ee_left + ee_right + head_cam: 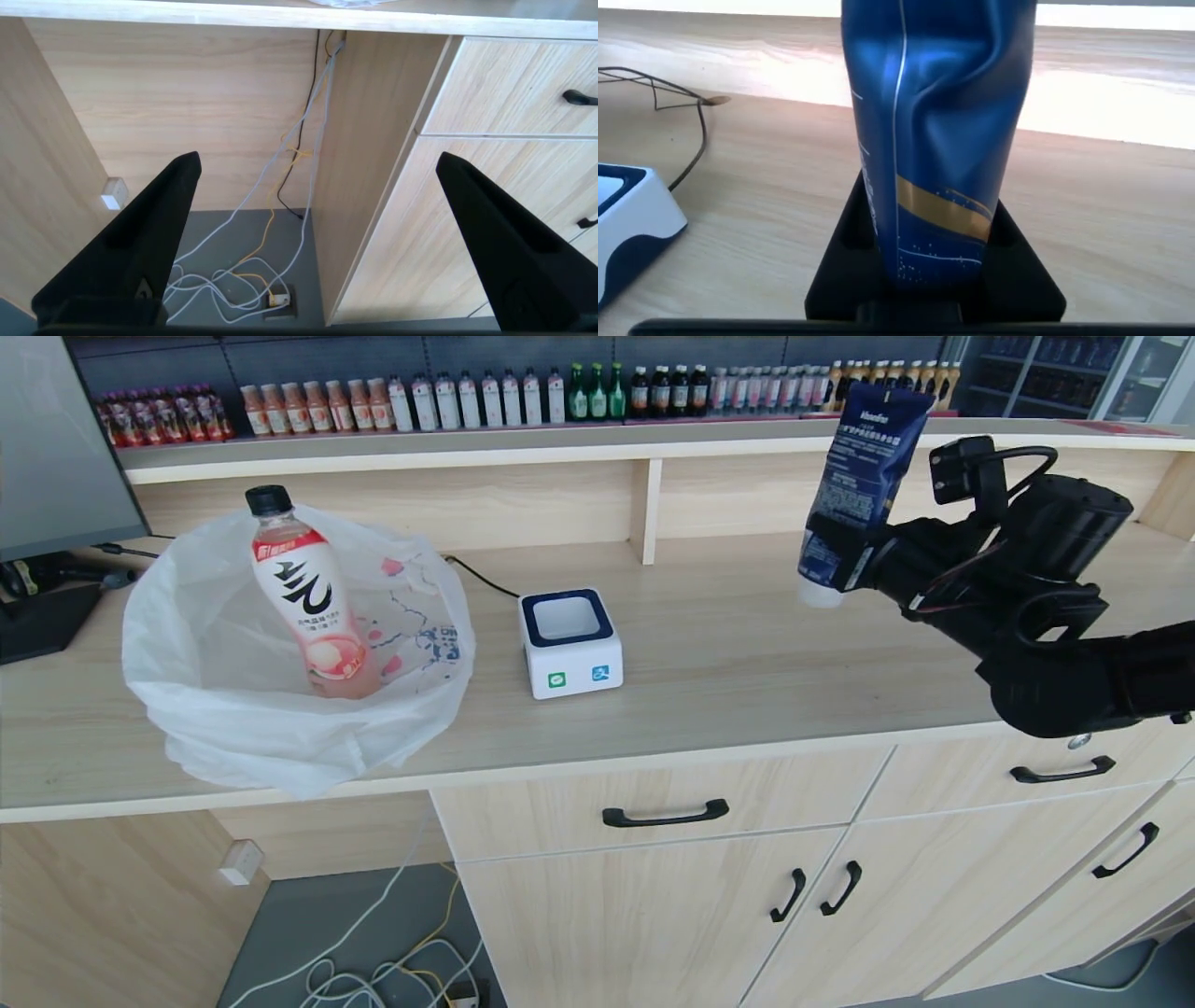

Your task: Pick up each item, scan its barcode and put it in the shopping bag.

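1. The right end effector (pixel 845 565) is clamped on the blue tube (pixel 864 457). It holds the tube cap down above the right side of the desk (pixel 728 653), well apart from the scanner (pixel 569 639).
2. The step in hand looks like the scan. Carry the tube left and lower it over the scanner's upward-facing window.
3. The tube is dented where it is gripped, so it is probably soft. Move slowly and do not squeeze harder.
4. I cannot tell which face carries the barcode, so rotate the tube over the window.
5. The shopping bag (pixel 215 709) sits at the left with a pink bottle (pixel 308 607) standing inside it.
6. The left end effector (pixel 318 159) is spread wide and empty in front of the desk, out of the path.
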Controlling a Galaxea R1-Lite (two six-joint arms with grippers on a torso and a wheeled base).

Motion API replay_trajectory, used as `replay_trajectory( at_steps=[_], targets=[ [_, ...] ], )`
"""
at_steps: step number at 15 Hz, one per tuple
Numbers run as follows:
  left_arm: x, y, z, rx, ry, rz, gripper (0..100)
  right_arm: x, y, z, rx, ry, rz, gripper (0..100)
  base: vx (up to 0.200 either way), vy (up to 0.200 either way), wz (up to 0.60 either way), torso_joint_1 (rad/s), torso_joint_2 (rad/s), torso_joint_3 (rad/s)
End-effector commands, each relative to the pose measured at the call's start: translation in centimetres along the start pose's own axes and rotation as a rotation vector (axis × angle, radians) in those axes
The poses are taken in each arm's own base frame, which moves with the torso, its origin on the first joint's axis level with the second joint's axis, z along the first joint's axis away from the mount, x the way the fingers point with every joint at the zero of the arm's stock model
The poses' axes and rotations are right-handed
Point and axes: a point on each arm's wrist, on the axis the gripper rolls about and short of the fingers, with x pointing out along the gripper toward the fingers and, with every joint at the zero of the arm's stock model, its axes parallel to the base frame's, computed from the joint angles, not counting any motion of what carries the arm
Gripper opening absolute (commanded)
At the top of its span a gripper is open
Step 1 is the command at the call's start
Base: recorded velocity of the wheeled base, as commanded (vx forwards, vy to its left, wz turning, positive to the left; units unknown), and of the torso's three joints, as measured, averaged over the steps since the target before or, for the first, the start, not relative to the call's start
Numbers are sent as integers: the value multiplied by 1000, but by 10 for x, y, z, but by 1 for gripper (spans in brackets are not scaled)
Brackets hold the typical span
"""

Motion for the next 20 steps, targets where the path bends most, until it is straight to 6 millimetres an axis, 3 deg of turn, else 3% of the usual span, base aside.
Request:
replay_trajectory(
  at_steps=[1, 6, 12, 16, 20],
  targets=[
    [0, 0, 0, 0, 0, 0, 100, -14, 3, 31, -14, -59, -1, 0, 0, 0, 0, 0, 0, 0],
    [0, 0, 0, 0, 0, 0, 100, -50, 11, 76, -40, -74, -3, 0, 0, 0, 0, 0, 0, 0],
    [0, 0, 0, 0, 0, 0, 100, -90, 21, 101, -52, -101, 0, 0, 0, 0, 0, 0, 0, 0],
    [0, 0, 0, 0, 0, 0, 100, -107, 27, 96, -37, -70, 18, 0, 0, 0, 0, 0, 0, 0],
    [0, 0, 0, 0, 0, 0, 100, -104, 37, 81, 54, -23, 81, 0, 0, 0, 0, 0, 0, 0]
  ],
)
